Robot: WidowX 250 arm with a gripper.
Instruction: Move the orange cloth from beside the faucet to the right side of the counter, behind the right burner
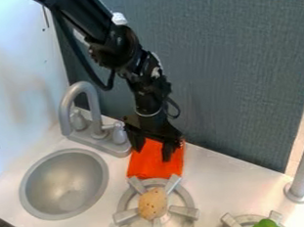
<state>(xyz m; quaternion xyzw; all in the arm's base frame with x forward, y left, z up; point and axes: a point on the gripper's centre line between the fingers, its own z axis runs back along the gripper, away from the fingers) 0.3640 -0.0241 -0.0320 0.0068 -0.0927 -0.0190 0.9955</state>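
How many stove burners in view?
2. One burner by the orange cloth, under a tan object; the other at the bottom edge, partly cut off, under a green object.

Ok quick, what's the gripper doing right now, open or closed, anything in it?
Gripper: open, its fingers apart over the orange cloth; whether it touches the cloth can't be told.

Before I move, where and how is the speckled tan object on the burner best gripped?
Probably across the middle of the speckled tan object, from above, with the pincer closing on its two long sides. It is rounded and longer than wide, lying lengthwise toward the orange cloth. The burner prongs around it would likely hinder a low approach.
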